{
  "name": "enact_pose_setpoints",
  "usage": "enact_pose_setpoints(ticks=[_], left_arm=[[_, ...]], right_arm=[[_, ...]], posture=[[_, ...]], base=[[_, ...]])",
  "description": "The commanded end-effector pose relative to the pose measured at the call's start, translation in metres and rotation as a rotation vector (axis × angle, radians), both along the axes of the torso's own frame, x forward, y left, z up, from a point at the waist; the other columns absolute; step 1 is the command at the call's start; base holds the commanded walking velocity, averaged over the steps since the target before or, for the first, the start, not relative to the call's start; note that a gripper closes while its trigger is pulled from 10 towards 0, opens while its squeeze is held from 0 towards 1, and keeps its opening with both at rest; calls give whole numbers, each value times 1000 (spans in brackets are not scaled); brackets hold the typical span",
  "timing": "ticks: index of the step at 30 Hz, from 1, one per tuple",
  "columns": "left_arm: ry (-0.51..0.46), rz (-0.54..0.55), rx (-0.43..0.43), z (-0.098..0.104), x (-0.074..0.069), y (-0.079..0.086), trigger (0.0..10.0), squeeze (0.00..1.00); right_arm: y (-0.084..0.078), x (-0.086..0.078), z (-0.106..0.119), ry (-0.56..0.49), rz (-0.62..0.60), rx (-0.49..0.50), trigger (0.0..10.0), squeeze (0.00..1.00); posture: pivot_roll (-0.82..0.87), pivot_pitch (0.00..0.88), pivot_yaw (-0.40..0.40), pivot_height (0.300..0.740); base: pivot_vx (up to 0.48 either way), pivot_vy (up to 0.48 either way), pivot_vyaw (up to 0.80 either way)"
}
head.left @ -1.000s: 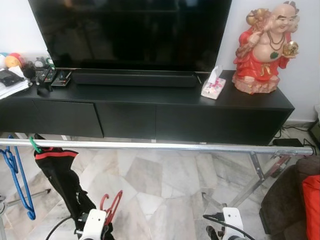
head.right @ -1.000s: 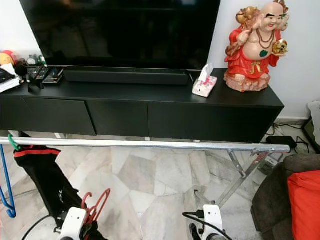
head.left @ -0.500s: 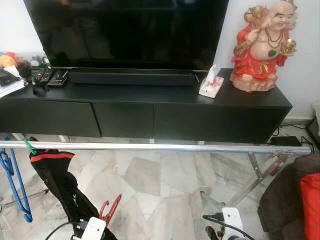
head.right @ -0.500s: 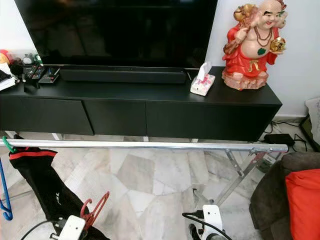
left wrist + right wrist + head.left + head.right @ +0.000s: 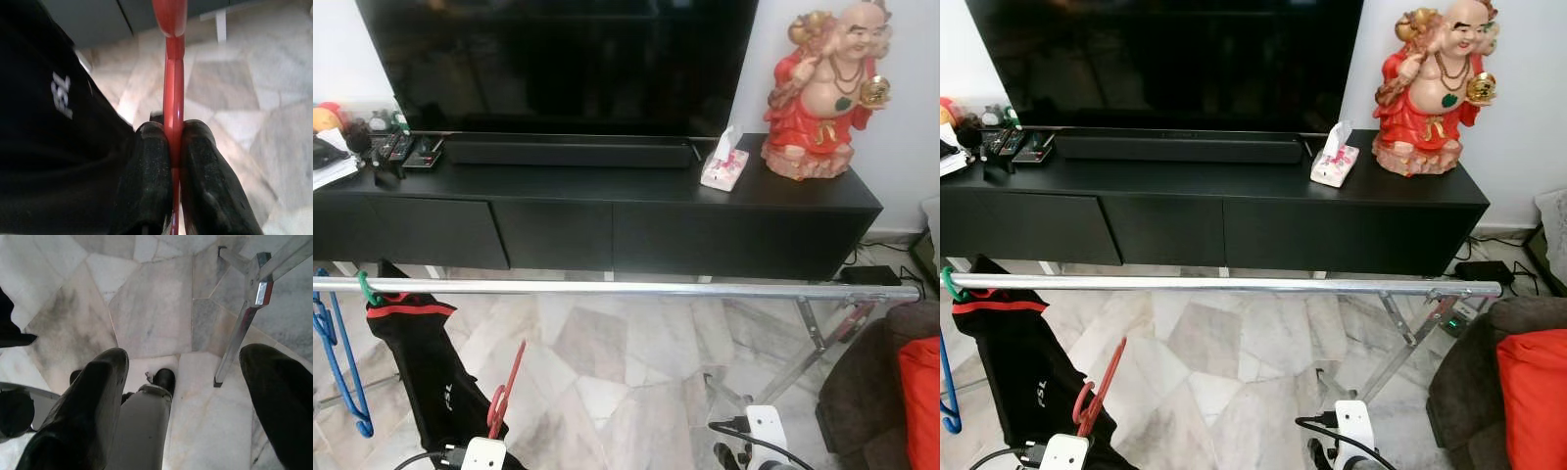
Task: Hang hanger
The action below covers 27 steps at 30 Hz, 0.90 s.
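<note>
A red hanger (image 5: 506, 390) stands up edge-on from the bottom left of the head views, in front of a black garment (image 5: 423, 367). My left gripper (image 5: 174, 139) is shut on its thin red bar (image 5: 174, 88), one black finger (image 5: 149, 181) on each side. The silver rail (image 5: 636, 288) runs across the scene above the hanger. The black garment hangs on it by a green hook (image 5: 365, 290) at the left end, beside a blue hanger (image 5: 340, 362). My right gripper (image 5: 183, 357) is open over the marble floor, its wrist (image 5: 764, 433) low at the right.
Behind the rail stands a black TV console (image 5: 607, 220) with a TV (image 5: 558, 59), remotes (image 5: 406, 150), a tissue box (image 5: 724, 168) and a red statue (image 5: 822, 93). The rack's folding leg (image 5: 822, 338) and a dark seat with a red cloth (image 5: 920, 392) are at the right.
The red hanger has turned from showing its hook loop to standing edge-on and more upright. My left wrist has shifted a little left and lower in view. The right arm stays put.
</note>
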State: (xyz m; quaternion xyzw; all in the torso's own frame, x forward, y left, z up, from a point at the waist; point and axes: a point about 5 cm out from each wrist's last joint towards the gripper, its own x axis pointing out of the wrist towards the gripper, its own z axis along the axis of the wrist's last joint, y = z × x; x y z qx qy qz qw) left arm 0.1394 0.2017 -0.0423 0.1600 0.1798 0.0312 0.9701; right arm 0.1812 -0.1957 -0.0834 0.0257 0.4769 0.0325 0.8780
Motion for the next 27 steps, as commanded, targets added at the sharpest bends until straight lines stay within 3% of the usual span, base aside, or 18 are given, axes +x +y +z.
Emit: enact_pose_setpoints(ticks=[1,6,13,15,21,23,27], left_arm=[[-43,-29,1,6,3,-1,10000,0],[-51,-79,26,9,-5,-1,10000,0],[-97,-102,88,18,-11,12,10000,0],[-109,-129,105,22,-5,14,10000,0],[-245,-279,120,60,48,1,10000,0],[-253,-312,123,64,52,-3,10000,0],[-226,-482,145,71,59,-16,10000,0]], right_arm=[[0,0,0,5,9,-1,10000,0],[0,1,0,4,26,-3,10000,0],[0,1,1,3,33,-5,10000,0],[0,2,1,3,37,-8,10000,0],[-1,2,1,-2,35,-25,10000,0],[-1,2,1,-2,35,-26,10000,0],[-2,3,1,-3,31,-32,10000,0]], posture=[[40,0,-24,716],[45,0,-24,716],[52,0,-28,716],[52,0,-28,716],[43,0,-29,716],[43,0,-29,716],[40,0,-27,716]], base=[[0,0,0],[0,0,0],[0,0,0],[0,0,0],[0,0,0],[0,0,0],[0,0,0]])
